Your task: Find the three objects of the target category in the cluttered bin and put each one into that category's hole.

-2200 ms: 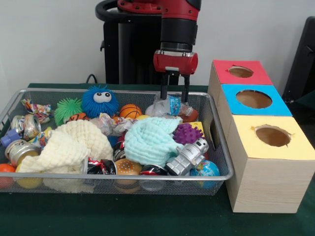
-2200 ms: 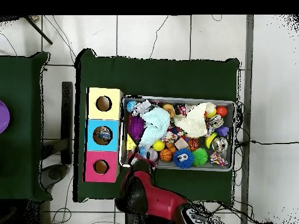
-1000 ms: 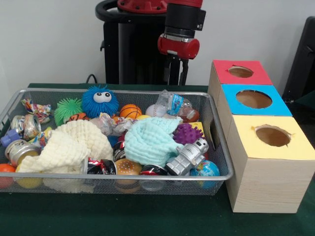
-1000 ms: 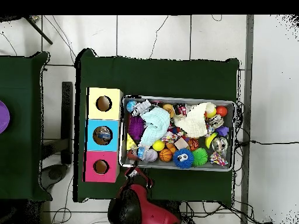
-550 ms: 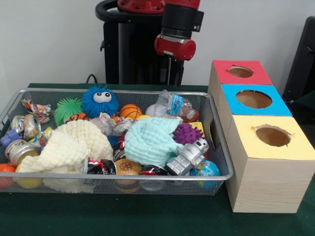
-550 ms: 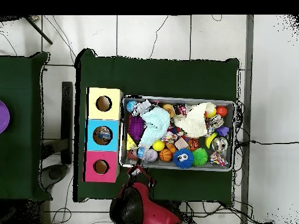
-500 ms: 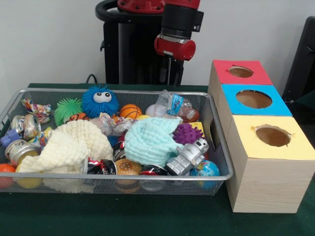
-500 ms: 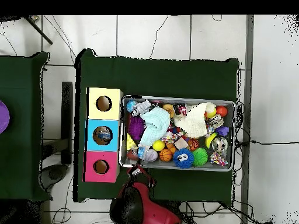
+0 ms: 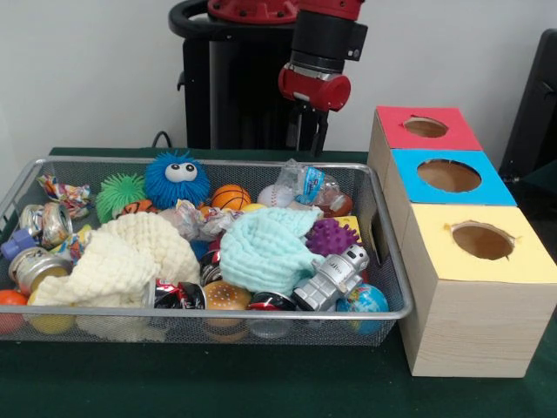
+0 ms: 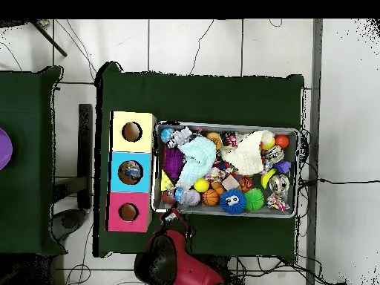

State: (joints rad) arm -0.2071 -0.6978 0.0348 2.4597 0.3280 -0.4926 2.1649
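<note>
One bin (image 9: pixel 383 287) is scanned left to right, nothing gripped | clear wrapper (image 9: pixel 303 185) left lying at bin's far edge, dropped out of the grasp | gripper (image 9: pixel 308 132) now raised above bin's far rim, finger spacing cannot be told | retry judged needed before blue hole (image 9: pixel 448 175), right of bin

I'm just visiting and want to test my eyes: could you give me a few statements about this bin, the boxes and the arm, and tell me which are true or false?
1. The gripper is raised above the far rim of the bin. True.
2. The gripper carries a toy. False: nothing shows in it.
3. The box tops run red, blue, yellow from far to near. True.
4. The silver toy robot lies in the bin's near corner by the boxes. True.
5. The blue fuzzy ball sits on the green table. False: it is in the bin, at the far side.
</note>
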